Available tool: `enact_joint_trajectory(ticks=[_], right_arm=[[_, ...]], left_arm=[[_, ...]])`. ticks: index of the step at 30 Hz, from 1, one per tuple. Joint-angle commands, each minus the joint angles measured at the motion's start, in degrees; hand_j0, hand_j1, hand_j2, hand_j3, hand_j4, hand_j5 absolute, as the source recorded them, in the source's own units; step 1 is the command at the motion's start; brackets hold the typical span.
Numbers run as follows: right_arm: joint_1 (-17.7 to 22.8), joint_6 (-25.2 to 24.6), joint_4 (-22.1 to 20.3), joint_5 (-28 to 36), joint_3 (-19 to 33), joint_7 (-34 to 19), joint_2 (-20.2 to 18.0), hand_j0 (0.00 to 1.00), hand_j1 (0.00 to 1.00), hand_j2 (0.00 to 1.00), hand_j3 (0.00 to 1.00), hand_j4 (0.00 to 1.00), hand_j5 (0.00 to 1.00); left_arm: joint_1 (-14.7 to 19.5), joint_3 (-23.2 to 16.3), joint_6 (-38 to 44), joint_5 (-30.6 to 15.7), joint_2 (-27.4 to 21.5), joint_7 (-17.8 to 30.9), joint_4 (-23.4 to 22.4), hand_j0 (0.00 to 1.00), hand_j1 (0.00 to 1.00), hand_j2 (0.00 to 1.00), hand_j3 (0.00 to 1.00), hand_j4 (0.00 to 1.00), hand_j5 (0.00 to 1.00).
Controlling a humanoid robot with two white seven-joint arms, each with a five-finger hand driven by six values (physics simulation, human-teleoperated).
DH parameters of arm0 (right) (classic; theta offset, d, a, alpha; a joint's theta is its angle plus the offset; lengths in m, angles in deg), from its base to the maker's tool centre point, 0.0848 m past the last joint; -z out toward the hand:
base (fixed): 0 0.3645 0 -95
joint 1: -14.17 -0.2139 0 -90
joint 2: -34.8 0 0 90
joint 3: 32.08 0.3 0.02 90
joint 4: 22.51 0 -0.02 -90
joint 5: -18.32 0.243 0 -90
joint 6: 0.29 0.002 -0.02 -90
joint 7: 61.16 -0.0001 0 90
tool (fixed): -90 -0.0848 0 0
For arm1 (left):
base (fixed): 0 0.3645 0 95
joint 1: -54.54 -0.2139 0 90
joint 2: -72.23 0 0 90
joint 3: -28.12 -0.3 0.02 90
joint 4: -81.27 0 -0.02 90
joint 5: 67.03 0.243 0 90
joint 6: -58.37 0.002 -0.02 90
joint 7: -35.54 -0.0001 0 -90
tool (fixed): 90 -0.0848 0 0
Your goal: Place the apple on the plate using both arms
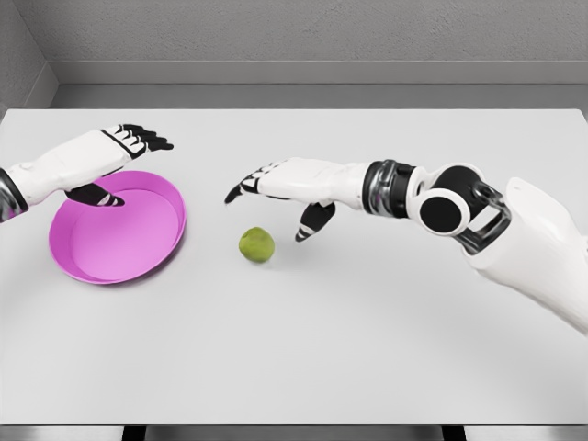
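Nearest the camera, the right arm's bulky forearm reaches in toward the table's middle, where the right hand (276,188) hovers just above and beyond the green apple (256,244), fingers spread and thumb hanging down, holding nothing. That apple rests on the white table (367,349), a little to the right of the pink plate (118,227). Over the plate's far rim, the left hand (101,156) is open too, its thumb dipping toward the dish. Judging by this, the reach is under way; next the right hand must lower and close around the apple.
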Motion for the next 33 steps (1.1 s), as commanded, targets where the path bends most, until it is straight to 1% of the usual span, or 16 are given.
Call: enact_joint_trajectory(ticks=[1, 4, 7, 9, 11, 13, 16, 19, 20, 22, 23, 25, 26, 28, 29, 33], right_arm=[[0.0, 0.33, -0.01, 0.02, 1.04, 0.02, -2.69, 1.0, 1.0, 1.0, 1.0, 1.0, 1.0], [2.28, 1.47, -0.01, 0.2, 13.42, 0.02, -11.66, 1.0, 1.0, 1.0, 1.0, 1.0, 1.0], [6.5, 2.79, 0.17, 0.29, 23.18, 0.02, -17.2, 1.0, 1.0, 1.0, 1.0, 1.0, 1.0], [8.61, 3.49, 0.52, 0.38, 26.96, 0.02, -20.19, 1.0, 1.0, 1.0, 1.0, 1.0, 1.0], [11.6, 3.58, 0.61, 0.38, 31.36, 0.02, -22.3, 1.0, 1.0, 1.0, 1.0, 1.0, 1.0], [14.67, 7.18, 2.01, 0.38, 34.79, 0.02, -22.47, 1.0, 1.0, 1.0, 1.0, 1.0, 1.0], [17.75, 9.29, 1.93, 0.29, 35.32, 0.02, -22.39, 1.0, 1.0, 1.0, 1.0, 1.0, 1.0], [18.37, 10.44, 2.19, 0.38, 35.23, 0.02, -22.47, 1.0, 1.0, 1.0, 1.0, 1.0, 1.0], [18.72, 11.49, 2.19, 0.38, 35.32, 0.02, -22.04, 1.0, 1.0, 1.0, 1.0, 1.0, 1.0], [19.07, 11.85, 1.49, 0.46, 34.79, 0.02, -21.95, 1.0, 1.0, 1.0, 1.0, 1.0, 1.0], [19.69, 11.49, 1.57, 0.55, 34.7, 0.02, -21.95, 1.0, 1.0, 1.0, 1.0, 1.0, 1.0], [20.04, 11.49, 1.49, 0.55, 34.61, 0.02, -21.95, 1.0, 1.0, 1.0, 1.0, 1.0, 1.0], [20.57, 11.49, 1.49, 0.55, 34.61, 0.02, -21.95, 1.0, 1.0, 1.0, 1.0, 1.0, 1.0], [20.83, 11.49, 1.49, 0.55, 34.61, 0.02, -21.86, 1.0, 1.0, 1.0, 1.0, 1.0, 1.0], [21.01, 11.49, 1.49, 0.55, 34.61, 0.02, -21.86, 1.0, 1.0, 1.0, 1.0, 1.0, 1.0], [21.36, 11.41, 1.66, 0.55, 34.53, 0.02, -21.77, 1.0, 1.0, 1.0, 1.0, 1.0, 1.0]], left_arm=[[0.0, 0.06, 0.05, -0.54, -0.05, -0.11, 0.1, 1.0, 1.0, 1.0, 1.0, 1.0, 1.0], [0.0, -0.03, 0.05, -0.45, -0.05, -0.03, 0.45, 1.0, 1.0, 1.0, 1.0, 1.0, 1.0], [0.0, -0.21, 0.05, -0.19, 0.04, 0.06, 1.85, 1.0, 1.0, 1.0, 1.0, 1.0, 1.0], [0.53, -2.4, 0.05, 0.25, 0.04, 0.06, 3.44, 1.0, 1.0, 1.0, 1.0, 1.0, 1.0], [1.49, -3.63, 0.05, 2.97, 0.04, 0.06, 5.55, 1.0, 1.0, 1.0, 1.0, 1.0, 1.0], [3.34, -6.35, 0.05, 5.43, 0.04, 0.06, 7.83, 1.0, 1.0, 1.0, 1.0, 1.0, 1.0], [6.59, -11.01, 0.05, 9.3, 0.12, 0.06, 11.87, 1.0, 1.0, 1.0, 1.0, 1.0, 1.0], [9.23, -13.65, 0.05, 9.74, 0.21, 0.15, 14.25, 1.0, 1.0, 1.0, 1.0, 1.0, 1.0], [9.75, -14.53, 0.05, 10.01, 0.21, 0.93, 15.3, 1.0, 1.0, 1.0, 1.0, 1.0, 1.0], [12.74, -16.73, 0.05, 9.92, 1.88, 6.12, 17.15, 1.0, 1.0, 1.0, 1.0, 1.0, 1.0], [13.09, -17.26, 0.05, 9.92, 2.32, 7.18, 17.24, 1.0, 1.0, 1.0, 1.0, 1.0, 1.0], [14.06, -17.61, 0.05, 9.39, 3.29, 8.05, 17.24, 1.0, 1.0, 1.0, 1.0, 1.0, 1.0], [14.5, -17.7, 0.05, 9.13, 4.07, 9.9, 17.24, 1.0, 1.0, 1.0, 1.0, 1.0, 1.0], [16.35, -21.47, 0.05, 7.37, 5.83, 13.5, 16.97, 1.0, 1.0, 1.0, 1.0, 1.0, 1.0], [16.61, -22.27, 0.05, 5.88, 6.36, 15.7, 16.89, 1.0, 1.0, 1.0, 1.0, 1.0, 1.0], [17.84, -25.17, 0.05, 2.71, 6.54, 19.74, 16.62, 1.0, 1.0, 1.0, 1.0, 1.0, 1.0]])
